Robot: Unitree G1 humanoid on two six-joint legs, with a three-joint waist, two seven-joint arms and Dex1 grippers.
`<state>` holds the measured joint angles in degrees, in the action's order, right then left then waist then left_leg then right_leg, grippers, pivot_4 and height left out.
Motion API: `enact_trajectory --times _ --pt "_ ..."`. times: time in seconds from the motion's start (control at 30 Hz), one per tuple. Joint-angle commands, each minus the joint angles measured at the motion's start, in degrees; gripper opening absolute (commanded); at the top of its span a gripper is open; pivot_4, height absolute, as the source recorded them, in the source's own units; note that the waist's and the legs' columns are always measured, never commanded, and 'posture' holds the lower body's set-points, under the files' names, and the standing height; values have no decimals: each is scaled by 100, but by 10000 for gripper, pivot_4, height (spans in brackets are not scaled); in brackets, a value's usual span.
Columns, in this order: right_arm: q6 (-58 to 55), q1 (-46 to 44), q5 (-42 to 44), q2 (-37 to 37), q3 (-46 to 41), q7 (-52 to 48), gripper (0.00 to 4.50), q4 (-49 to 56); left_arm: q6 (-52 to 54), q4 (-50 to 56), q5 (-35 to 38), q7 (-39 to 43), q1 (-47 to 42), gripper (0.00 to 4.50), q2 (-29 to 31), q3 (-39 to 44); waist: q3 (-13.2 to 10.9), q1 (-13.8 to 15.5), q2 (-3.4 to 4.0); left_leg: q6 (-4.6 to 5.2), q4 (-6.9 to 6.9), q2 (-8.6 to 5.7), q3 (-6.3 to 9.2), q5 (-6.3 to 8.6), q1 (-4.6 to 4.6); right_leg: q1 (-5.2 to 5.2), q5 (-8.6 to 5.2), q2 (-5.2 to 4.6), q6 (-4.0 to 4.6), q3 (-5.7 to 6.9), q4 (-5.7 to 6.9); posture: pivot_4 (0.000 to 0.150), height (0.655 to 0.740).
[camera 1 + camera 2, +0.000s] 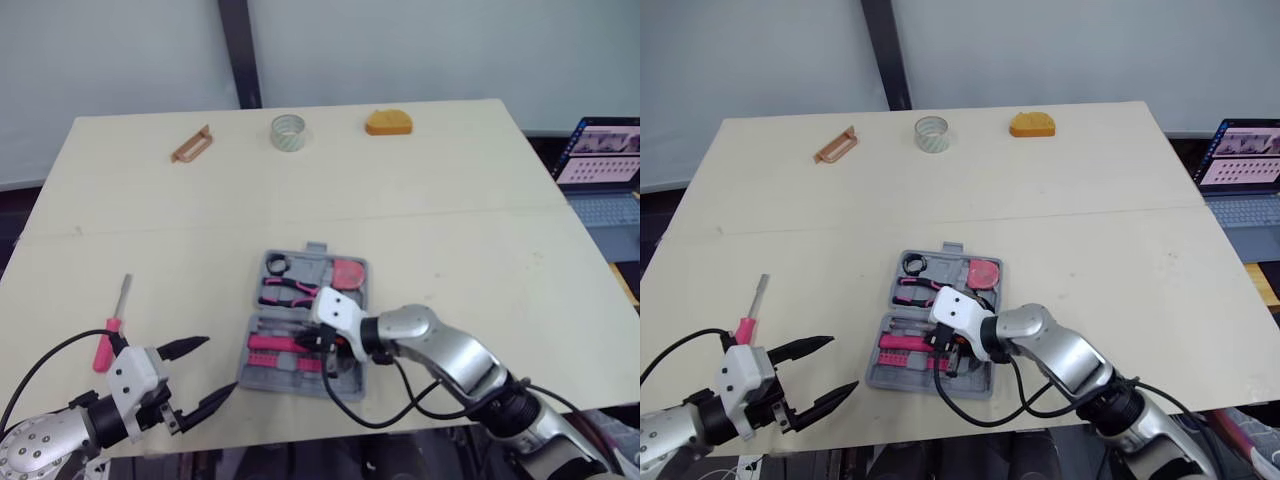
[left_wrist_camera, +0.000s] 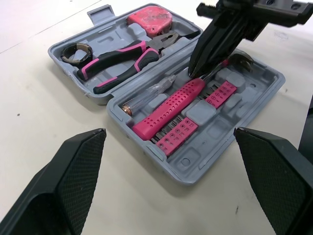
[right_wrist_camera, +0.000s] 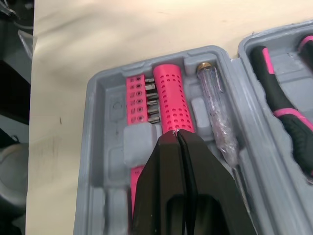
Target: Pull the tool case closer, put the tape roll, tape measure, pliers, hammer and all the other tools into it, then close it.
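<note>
the open tool case (image 2: 195, 169) lies lower centre of the head view. the right gripper (image 3: 177, 133), fingers together, touches the pink hammer handle (image 3: 168, 98) inside it; the left gripper (image 1: 221, 364) gapes apart at lower left.

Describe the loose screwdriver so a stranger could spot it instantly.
On the pale wooden table, look left of the open grey plastic tool case. The pink-handled steel screwdriver lies there near the front edge. Unlike the other pink tools, it rests on bare tabletop.
</note>
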<state>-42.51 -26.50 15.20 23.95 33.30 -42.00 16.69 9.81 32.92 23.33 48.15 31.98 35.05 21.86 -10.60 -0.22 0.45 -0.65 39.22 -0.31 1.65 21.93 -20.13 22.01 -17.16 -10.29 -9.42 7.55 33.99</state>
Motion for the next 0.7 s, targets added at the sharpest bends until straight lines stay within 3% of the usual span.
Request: enact_trajectory --times 0.03,0.7 --pt "122 -12 -40 -86 -92 -76 666 38 -59 29 -12 -1 16 45000 29 23 0 10 0 0 0 0 0 0 0 0 0 0 0 0 0 1500 7400" --pt "656 326 -829 16 285 -215 666 -519 -88 -8 -56 -35 -65 45000 -13 -31 17 4 -10 0 0 0 0 0 4 -3 0 0 0 -1 1 1500 7400"
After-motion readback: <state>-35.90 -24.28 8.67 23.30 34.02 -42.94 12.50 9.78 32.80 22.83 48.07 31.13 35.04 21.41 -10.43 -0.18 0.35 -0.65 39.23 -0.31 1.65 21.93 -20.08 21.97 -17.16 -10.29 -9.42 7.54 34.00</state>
